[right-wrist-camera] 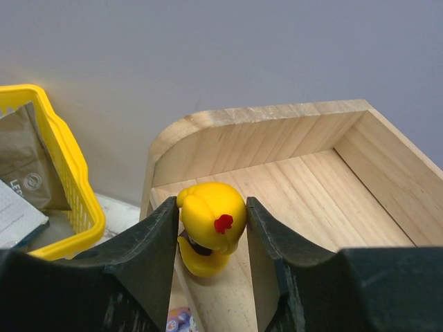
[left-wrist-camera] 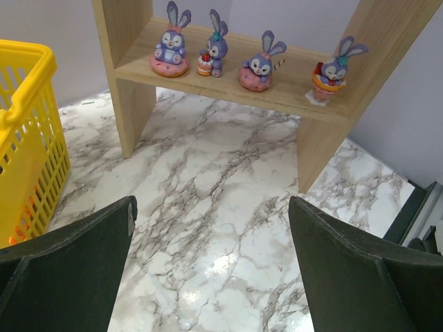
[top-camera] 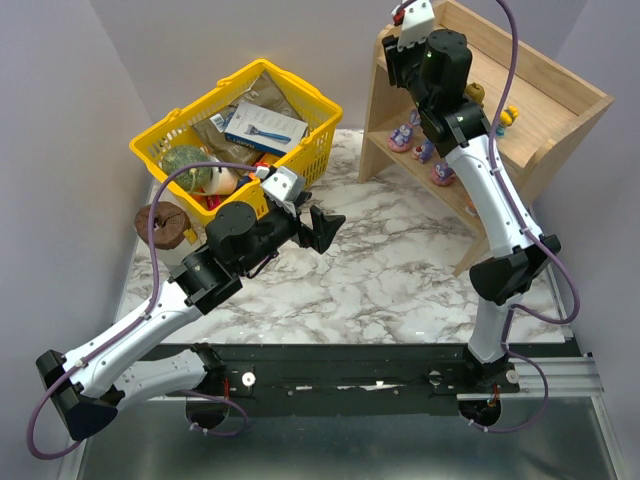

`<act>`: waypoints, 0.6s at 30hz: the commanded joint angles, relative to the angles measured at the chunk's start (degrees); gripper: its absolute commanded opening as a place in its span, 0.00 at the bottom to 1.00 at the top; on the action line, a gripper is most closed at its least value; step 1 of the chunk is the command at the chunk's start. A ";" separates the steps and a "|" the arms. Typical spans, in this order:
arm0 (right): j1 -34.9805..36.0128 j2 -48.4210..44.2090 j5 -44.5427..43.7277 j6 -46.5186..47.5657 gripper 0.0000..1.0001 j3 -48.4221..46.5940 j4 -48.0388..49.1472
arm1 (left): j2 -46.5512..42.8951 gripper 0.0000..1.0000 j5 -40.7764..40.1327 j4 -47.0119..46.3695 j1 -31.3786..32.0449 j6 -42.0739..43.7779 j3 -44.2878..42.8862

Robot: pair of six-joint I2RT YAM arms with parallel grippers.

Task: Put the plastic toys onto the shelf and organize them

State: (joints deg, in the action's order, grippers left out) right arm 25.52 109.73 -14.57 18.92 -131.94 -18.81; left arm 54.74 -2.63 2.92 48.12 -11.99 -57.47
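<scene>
Right wrist view looks down onto the upper tier of the shelf (right-wrist-camera: 332,180), where the right claw (right-wrist-camera: 212,204) stands over a round yellow toy (right-wrist-camera: 211,225) with a red spot. The toy sits at the tier's left end, close to the rounded side panel, and seems to rest on the board. One dark finger (right-wrist-camera: 156,249) lies against each flank of the toy, narrowly spaced, but I cannot tell whether they press it or merely touch it. Beyond the panel, the rim of the yellow basket (right-wrist-camera: 69,180) shows with packets inside. From the left wrist, the left claw (left-wrist-camera: 211,204) is spread wide with nothing between its fingers, hanging over the marble tabletop (left-wrist-camera: 208,180) and facing the shelf's lower tier. Four purple long-eared toys stand there in a row, apart from one another: the first (left-wrist-camera: 171,48) on a pink ring, the second (left-wrist-camera: 213,45) just beside it, the third (left-wrist-camera: 259,63) on another pink ring, and the fourth (left-wrist-camera: 332,72) near the right-hand panel. Seen from the top camera, the left arm reaches out beside the basket – the right arm stretches up over the shelf, partly hiding an olive toy (top-camera: 476,93) and a small yellow one (top-camera: 509,115) on what looks like the upper tier.
</scene>
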 commanded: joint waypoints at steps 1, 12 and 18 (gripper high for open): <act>0.23 0.92 -2.40 -0.29 0.55 0.46 -3.25 | -0.95 0.99 -1.32 0.51 -0.04 0.48 0.52; 0.15 1.36 -3.80 -1.16 0.66 -0.68 -2.55 | -0.78 0.99 -1.14 0.60 -0.04 0.30 0.26; 0.15 1.54 -4.07 -1.60 0.67 -2.27 -2.37 | -0.78 0.99 -1.06 0.69 -0.04 0.21 0.17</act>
State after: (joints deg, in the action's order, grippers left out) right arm 25.52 110.06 -16.53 18.35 -132.11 -19.86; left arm 54.74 -2.61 2.92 48.12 -12.01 -57.47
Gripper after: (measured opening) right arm 0.669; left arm 0.988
